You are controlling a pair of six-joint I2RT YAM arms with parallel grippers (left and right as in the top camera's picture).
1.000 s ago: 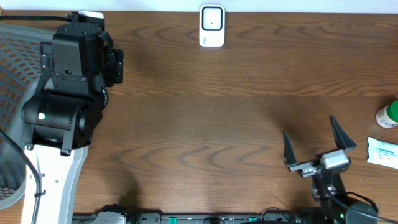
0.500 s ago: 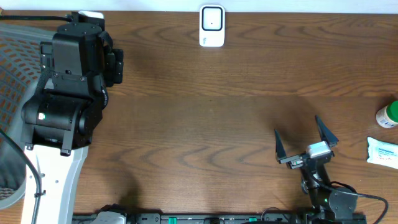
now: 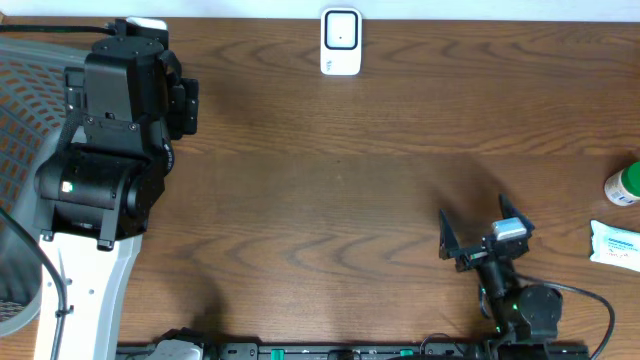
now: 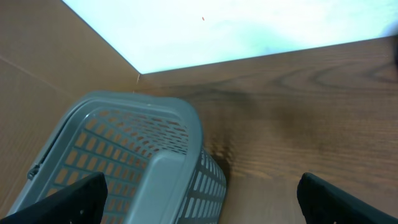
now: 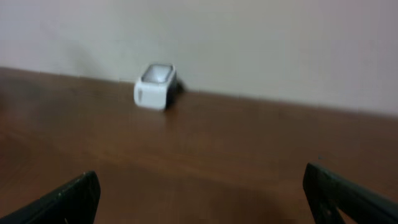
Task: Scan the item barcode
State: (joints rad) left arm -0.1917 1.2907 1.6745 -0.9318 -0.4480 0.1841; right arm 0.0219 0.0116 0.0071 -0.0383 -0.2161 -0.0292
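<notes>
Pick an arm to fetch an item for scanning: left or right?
Right. Its open end effector is on the same side as the green-capped white bottle and white flat packet at the table's right edge. The left arm sits far off, over the grey plastic basket.

White barcode scanner (image 3: 341,41) upright at table's far edge; white flat packet (image 3: 614,243) and green-capped bottle (image 3: 624,185) at right edge.
</notes>
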